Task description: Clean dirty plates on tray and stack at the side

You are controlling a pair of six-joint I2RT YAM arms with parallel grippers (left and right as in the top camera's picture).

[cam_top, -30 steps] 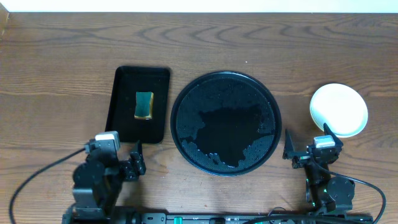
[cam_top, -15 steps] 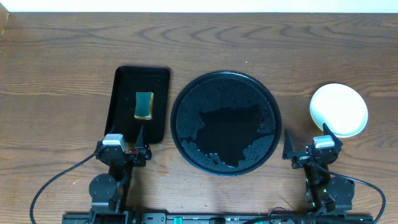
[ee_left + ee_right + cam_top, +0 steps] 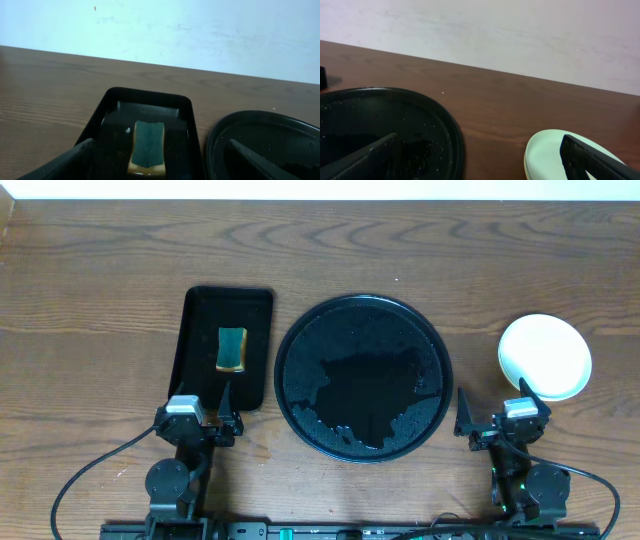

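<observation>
We are looking at two end effectors at the near edge of the table (image 3: pixel 90 290). The left end effector (image 3: pixel 192 406) and the right end effector (image 3: pixel 494 396) are both standing with jaws spread wide, gripping nothing. Just beyond and between them, one round tray (image 3: pixel 362 330) is lying wet and beaded with droplets. To its left, one rectangular tray (image 3: pixel 190 350) is carrying one sponge (image 3: pixel 231 348). To the far right, clear of the round tray, the plates (image 3: pixel 545 357) are sitting as one pale pile; we cannot count them.
</observation>
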